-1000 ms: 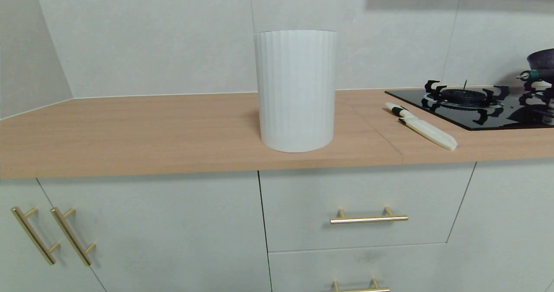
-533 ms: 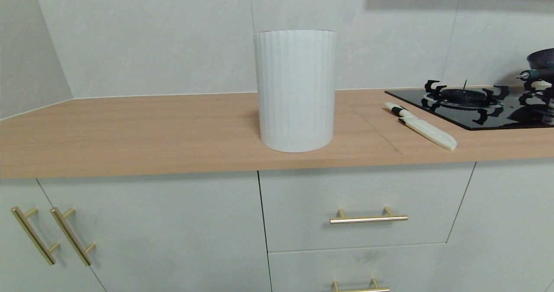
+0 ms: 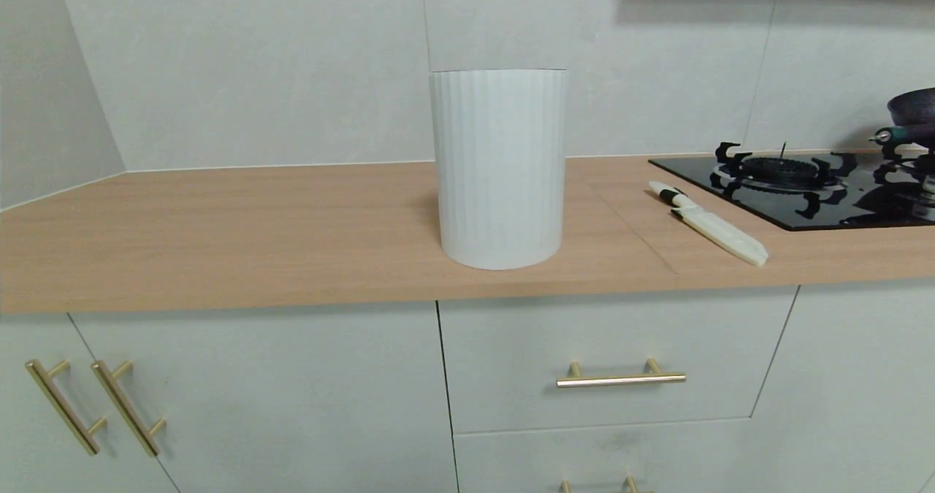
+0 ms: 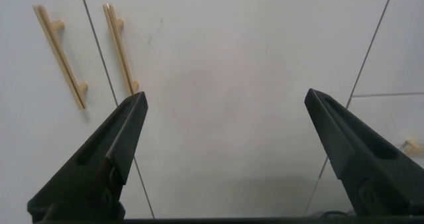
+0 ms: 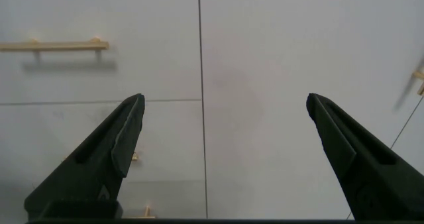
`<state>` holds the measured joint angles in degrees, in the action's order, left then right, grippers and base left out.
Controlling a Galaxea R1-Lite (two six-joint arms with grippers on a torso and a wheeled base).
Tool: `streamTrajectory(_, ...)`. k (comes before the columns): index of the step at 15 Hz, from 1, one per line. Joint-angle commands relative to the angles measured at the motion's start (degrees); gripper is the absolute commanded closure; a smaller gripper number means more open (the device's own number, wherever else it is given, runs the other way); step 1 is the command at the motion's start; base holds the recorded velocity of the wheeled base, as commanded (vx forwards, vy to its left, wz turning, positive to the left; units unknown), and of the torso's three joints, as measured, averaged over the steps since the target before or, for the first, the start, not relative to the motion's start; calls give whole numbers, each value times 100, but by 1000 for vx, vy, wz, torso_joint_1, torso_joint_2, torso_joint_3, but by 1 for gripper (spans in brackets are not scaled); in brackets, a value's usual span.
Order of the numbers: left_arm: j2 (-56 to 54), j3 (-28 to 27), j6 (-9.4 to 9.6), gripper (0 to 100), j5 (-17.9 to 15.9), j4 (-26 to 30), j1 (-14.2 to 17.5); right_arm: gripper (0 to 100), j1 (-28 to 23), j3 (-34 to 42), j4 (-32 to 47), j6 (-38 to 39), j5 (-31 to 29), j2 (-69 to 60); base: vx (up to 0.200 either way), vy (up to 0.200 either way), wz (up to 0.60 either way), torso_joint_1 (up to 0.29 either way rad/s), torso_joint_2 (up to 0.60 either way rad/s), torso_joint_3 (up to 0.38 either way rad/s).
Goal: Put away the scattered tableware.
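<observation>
A white knife [image 3: 707, 223] with a black band on its handle lies flat on the wooden counter [image 3: 219, 230], to the right of a tall white ribbed holder [image 3: 500, 167] standing upright near the counter's front edge. My left gripper [image 4: 225, 105] is open with nothing between its fingers, facing the white cabinet doors below the counter. My right gripper [image 5: 225, 105] is open too, also empty, facing the drawer fronts.
A black gas hob [image 3: 796, 186] with pan supports fills the counter's right end, with a dark pan [image 3: 913, 109] on its far burner. Gold bar handles [image 3: 621, 380] [image 4: 122, 48] [image 5: 53, 46] sit on the drawers and doors. The counter left of the holder is bare wood.
The whole head view has shifted downward in the picture, so the camera tilted up slightly. The knife and the holder keep their places on the counter.
</observation>
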<state>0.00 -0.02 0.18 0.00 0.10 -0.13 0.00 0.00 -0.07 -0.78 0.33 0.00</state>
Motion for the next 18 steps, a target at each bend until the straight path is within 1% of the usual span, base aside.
streamTrajectory(1,0,2,-1,0,0,-1,-4,0,0,0,-1,-1,2,9,0,0,0,27,-163,-271)
streamTrajectory(10,0,2,-1,0,0,-1,-4,0,0,0,-1,-1,2,9,0,0,0,171,-472,-288)
streamTrajectory(18,0,2,-1,0,0,-1,-4,0,0,0,-1,-1,2,9,0,0,0,214,-485,-282)
